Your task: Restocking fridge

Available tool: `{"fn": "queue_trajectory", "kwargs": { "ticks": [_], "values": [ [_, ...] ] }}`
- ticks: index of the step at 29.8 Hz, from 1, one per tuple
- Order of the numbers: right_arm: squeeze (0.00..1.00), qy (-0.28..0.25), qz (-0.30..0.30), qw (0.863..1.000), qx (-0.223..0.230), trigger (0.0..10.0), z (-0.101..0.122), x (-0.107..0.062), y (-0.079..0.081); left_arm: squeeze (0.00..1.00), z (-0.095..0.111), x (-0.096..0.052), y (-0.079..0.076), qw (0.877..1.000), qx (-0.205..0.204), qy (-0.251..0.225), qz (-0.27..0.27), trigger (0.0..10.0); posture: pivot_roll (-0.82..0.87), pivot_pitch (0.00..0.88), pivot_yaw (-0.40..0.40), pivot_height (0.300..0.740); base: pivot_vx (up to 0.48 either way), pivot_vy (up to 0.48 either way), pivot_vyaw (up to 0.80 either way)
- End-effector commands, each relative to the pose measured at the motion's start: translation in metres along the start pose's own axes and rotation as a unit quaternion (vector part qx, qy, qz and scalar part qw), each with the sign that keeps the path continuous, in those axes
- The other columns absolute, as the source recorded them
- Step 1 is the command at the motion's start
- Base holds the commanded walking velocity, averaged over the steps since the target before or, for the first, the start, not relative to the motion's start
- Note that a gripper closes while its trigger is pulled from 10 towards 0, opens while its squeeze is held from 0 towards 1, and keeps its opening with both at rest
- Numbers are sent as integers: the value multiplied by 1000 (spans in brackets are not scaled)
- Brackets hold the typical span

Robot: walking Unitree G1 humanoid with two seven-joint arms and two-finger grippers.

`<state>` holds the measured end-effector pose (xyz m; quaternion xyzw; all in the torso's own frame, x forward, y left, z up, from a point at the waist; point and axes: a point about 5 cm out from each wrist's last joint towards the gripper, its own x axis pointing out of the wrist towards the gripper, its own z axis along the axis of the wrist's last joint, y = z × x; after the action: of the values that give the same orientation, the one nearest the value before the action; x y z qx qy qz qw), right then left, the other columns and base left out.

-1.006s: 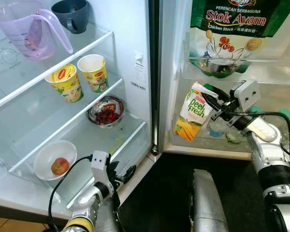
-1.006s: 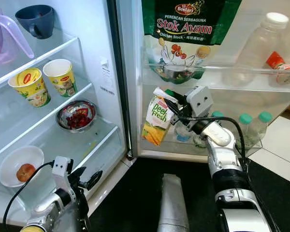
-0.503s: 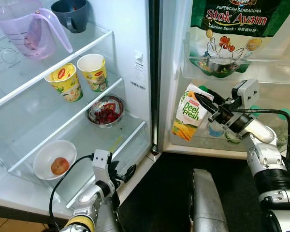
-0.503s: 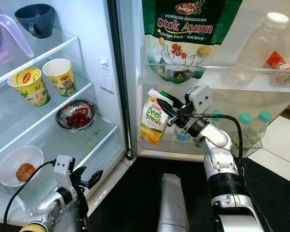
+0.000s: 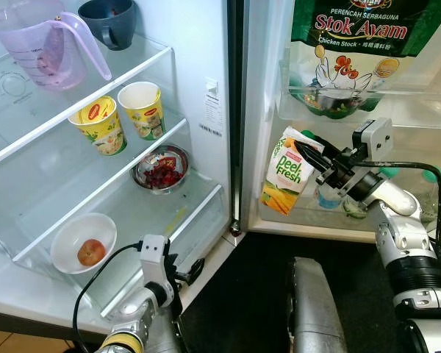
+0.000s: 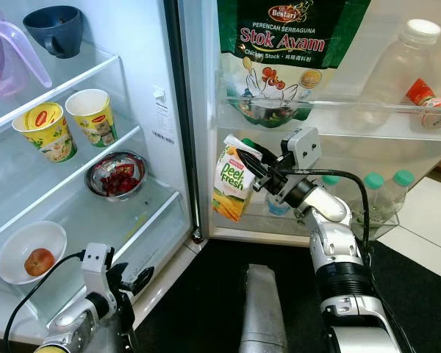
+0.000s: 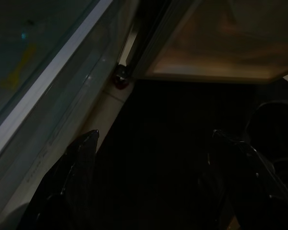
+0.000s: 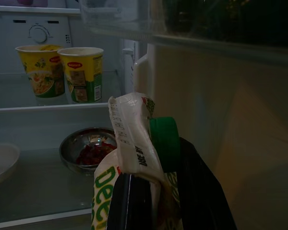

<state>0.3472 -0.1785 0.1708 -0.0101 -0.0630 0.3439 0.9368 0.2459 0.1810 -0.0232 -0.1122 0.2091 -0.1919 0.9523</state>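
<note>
holding the juice carton (image 5: 283, 170) by its top, the right gripper (image 5: 317, 156) sits at centre right of the left eye view, in front of the lower door shelf (image 5: 309, 215) of the open fridge. its 2 black fingers are closed on the carton's folded top, beside the green cap (image 8: 164, 143). the carton hangs tilted, its base toward the lower left, just off the inner edge of the door.

behind the gripper, bottles with teal caps (image 6: 373, 181) stand in the lower door shelf. the upper door shelf (image 6: 338, 110) carries a green chicken stock pouch (image 6: 283, 44), a clear bottle (image 6: 397, 62) and a small red-capped bottle (image 6: 426, 99).

in the main compartment, upper left of the frame, a purple measuring jug (image 5: 40, 44) and a dark mug (image 5: 109, 20) stand on the top shelf. 2 yellow noodle cups (image 5: 99, 125) stand on the middle shelf. below them a steel bowl with red contents (image 5: 160, 169) sits near the right wall, and a white bowl with 1 red fruit (image 5: 81, 243) sits at the lower left.

the left gripper (image 5: 184, 271) hangs low at the bottom left of the frame, near the fridge base, with its fingers spread wide on nothing.
</note>
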Motion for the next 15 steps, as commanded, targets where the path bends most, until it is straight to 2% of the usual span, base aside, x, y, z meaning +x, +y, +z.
{"fn": "queue_trajectory", "kwargs": {
  "ticks": [1, 15],
  "values": [
    [0, 22, 13, 999, 21, 10000, -13, -2, 7, 0, -12, -8, 4, 1000, -10, 25, 13, 10000, -64, 173, 24, 534, 0, 0, 0],
    [0, 33, 17, 998, 44, 10000, -23, 0, 13, 0, -11, -4, 2, 999, -10, 25, 19, 10000, -58, 145, 22, 589, 0, 0, 0]
  ]
}}
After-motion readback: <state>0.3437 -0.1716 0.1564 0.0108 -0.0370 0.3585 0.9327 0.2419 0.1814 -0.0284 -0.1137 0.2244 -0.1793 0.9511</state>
